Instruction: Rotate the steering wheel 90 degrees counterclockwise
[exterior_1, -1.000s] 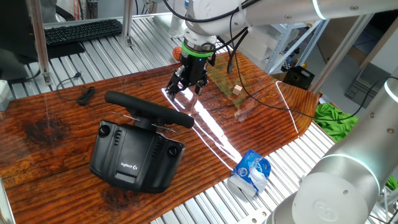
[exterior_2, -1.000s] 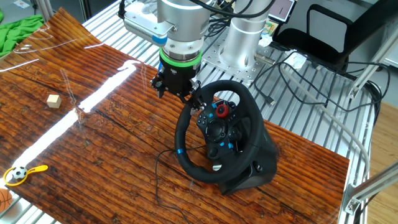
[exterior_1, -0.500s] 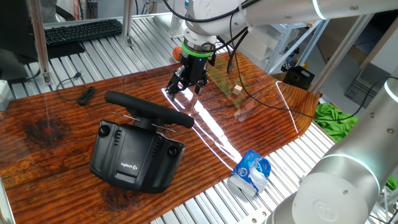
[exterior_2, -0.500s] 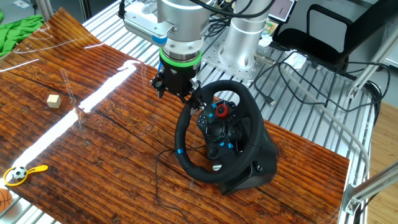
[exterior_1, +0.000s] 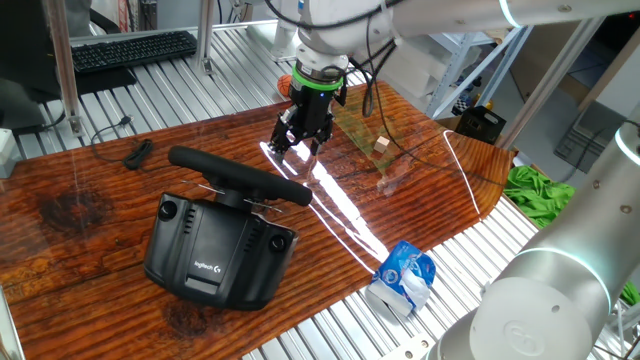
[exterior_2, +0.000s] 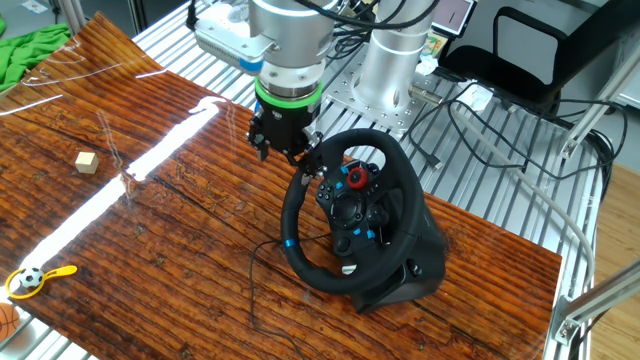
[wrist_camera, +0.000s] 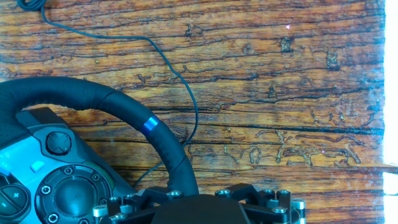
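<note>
1. We see the tool (exterior_1: 297, 146) pointing down at the surface (exterior_1: 420, 200), its black fingers (exterior_2: 262, 148) hanging just past the top edge of the steering wheel (exterior_2: 345, 210).
2. The tool's jaws stand apart, with a gap visible between the fingers in both fixed views. How wide they are set we cannot tell exactly.
3. We see nothing gripped between the fingers. Whether a finger touches the wheel rim we cannot tell; in the other fixed view the tool overlaps the rim's upper left arc.
4. The steering wheel stands on the wooden surface, mounted to its black base (exterior_1: 215, 250), rim tilted up toward the arm.
5. The blue mark on the rim (wrist_camera: 149, 124) sits at the lower left of the wheel in the other fixed view.
6. In the hand view, a thin black cable (wrist_camera: 180, 81) runs across the surface beside the rim.
7. A small wooden block (exterior_2: 86, 162) lies well apart from the wheel.
</note>
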